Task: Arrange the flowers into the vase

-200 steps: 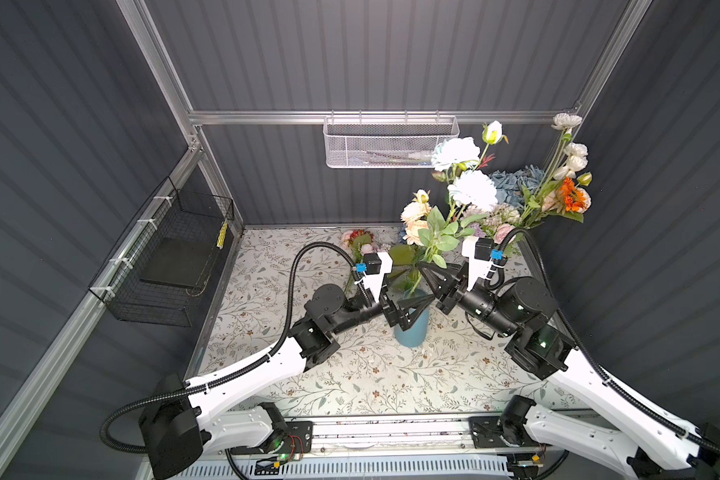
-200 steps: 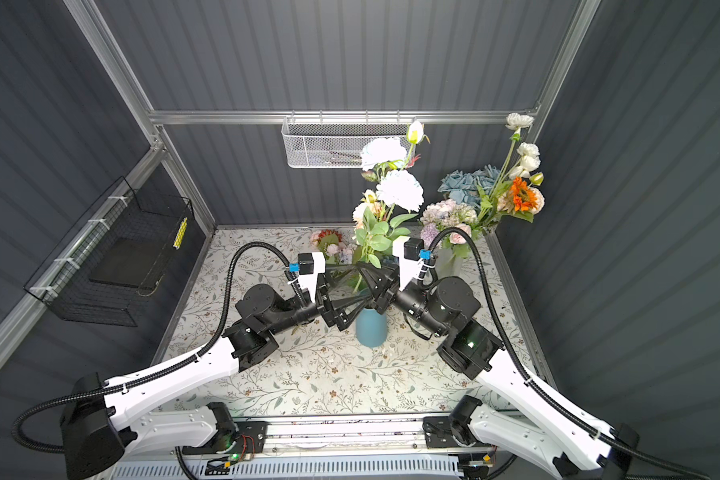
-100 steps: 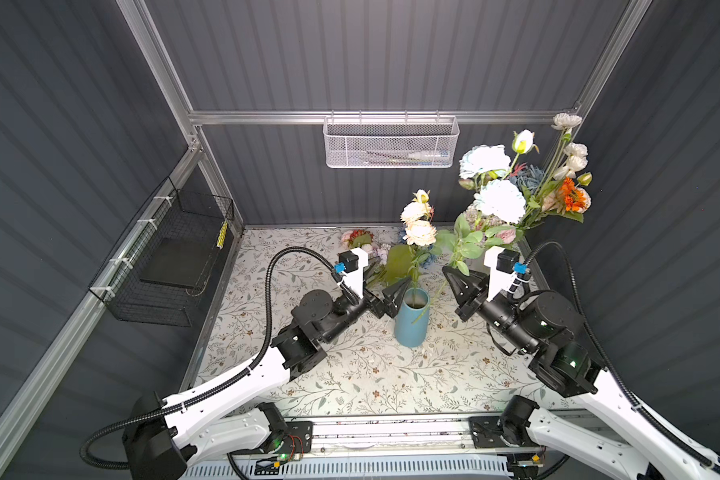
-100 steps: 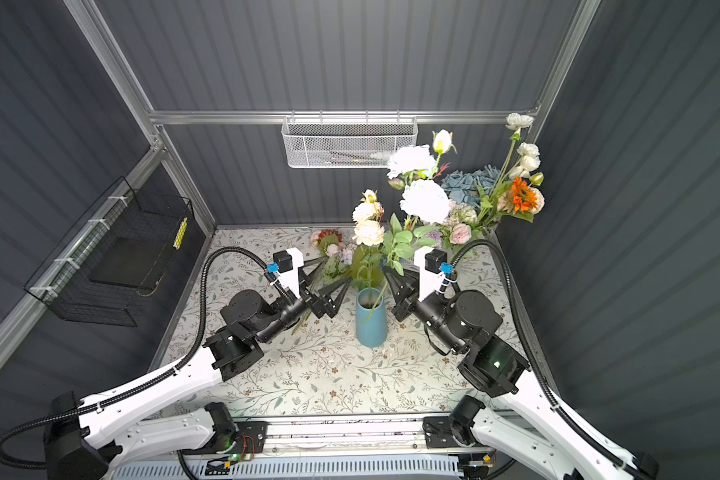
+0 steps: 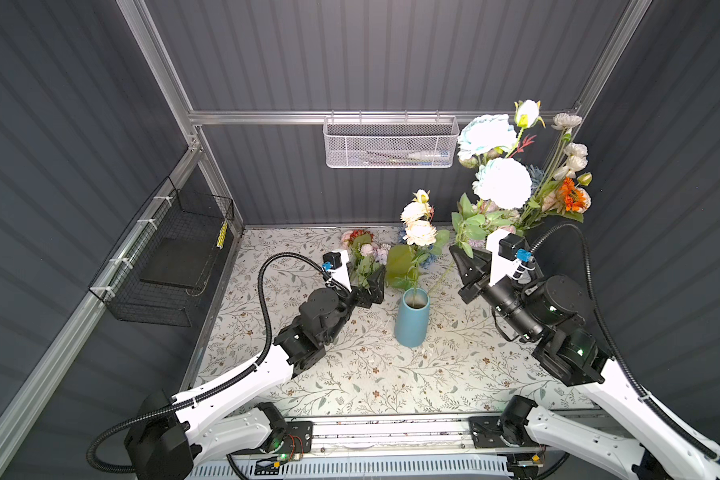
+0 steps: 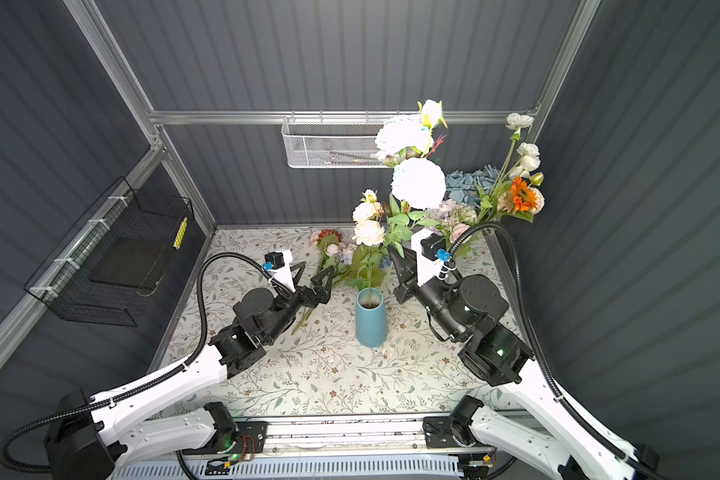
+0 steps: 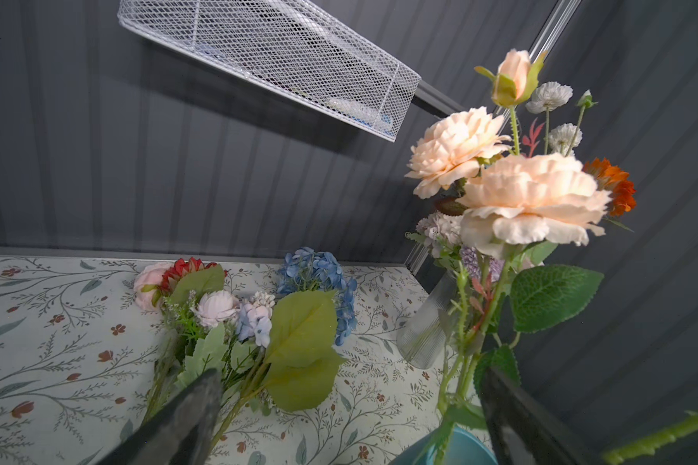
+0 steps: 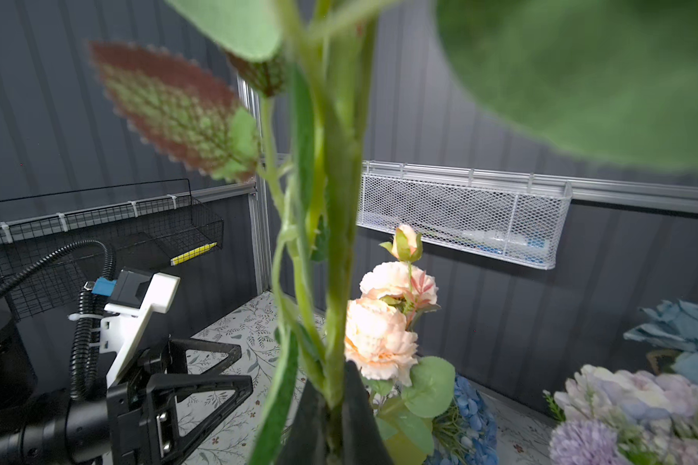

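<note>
In both top views the spread left pincer stood empty left of the vase with a peach spray in it; the right pincer pinched a pale spray. Left wrist view: other flowers lay on the far counter. Right wrist view: the held stem sat clamped.

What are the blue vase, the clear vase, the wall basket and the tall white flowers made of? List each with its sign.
Blue vase: probably ceramic, matte; opaque, smooth, no glare.
Clear vase: glass or clear plastic, can't tell; see-through, ribbed wall.
Wall basket: metal mesh, painted white; diamond openings.
Tall white flowers: likely fabric petals and leaves, plastic stem; woven grain on a leaf.
</note>
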Available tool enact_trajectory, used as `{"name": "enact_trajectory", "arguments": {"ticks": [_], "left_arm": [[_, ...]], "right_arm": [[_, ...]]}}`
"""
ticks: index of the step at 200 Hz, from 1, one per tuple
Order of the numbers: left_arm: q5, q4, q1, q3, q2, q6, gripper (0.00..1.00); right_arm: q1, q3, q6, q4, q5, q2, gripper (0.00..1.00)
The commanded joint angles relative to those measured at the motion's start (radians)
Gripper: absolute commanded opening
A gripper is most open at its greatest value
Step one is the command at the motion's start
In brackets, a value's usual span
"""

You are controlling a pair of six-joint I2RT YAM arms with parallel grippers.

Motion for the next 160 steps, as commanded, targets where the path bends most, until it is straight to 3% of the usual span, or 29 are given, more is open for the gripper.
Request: {"name": "enact_trajectory", "arguments": {"ticks": [1,93,160], "left_arm": [[-0.031,-0.018,0.012,-0.017,-0.023,-0.024,0.99],[-0.020,-0.027,0.039,-0.041,-0.032,-0.047,0.99],[0.001,-0.014,0.051,-0.036,0.003,-0.064,0.99]], "right_arm": [[-0.004,0.028,-0.056,0.041,-0.024,0.028,0.00],[-0.004,-0.093,0.000,0.117,-0.023,0.104,0.00],[-0.003,-0.276,0.128,0.156,-0.022,0.104,0.00]]}}
